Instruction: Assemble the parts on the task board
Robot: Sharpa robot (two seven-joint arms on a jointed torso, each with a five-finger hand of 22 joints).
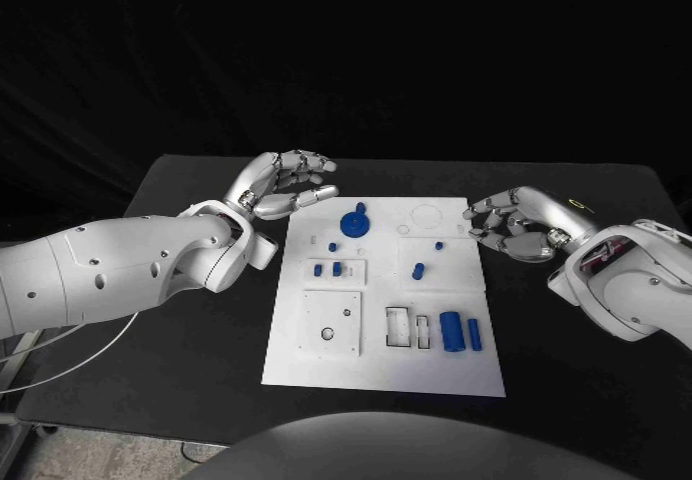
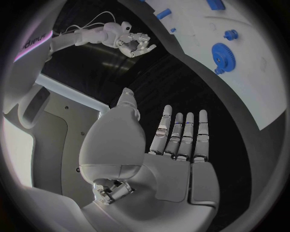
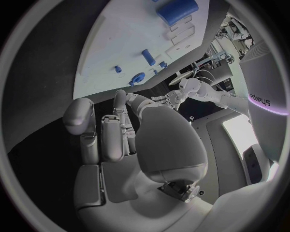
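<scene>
The white task board lies in the middle of the black table. A blue gear stands near its far edge, with small blue pegs spread below it and two blue cylinders at its near right. My left hand hovers off the board's far left corner with its fingers apart, holding nothing. My right hand hangs beside the far right edge, fingers loosely bent and empty. The left wrist view shows the left hand's straight fingers and the gear. The right wrist view shows the right hand's empty palm and a cylinder.
A raised square plate with a hole and rectangular slots sit on the board's near half. Bare black table lies to either side of the board. A cable hangs under my left arm.
</scene>
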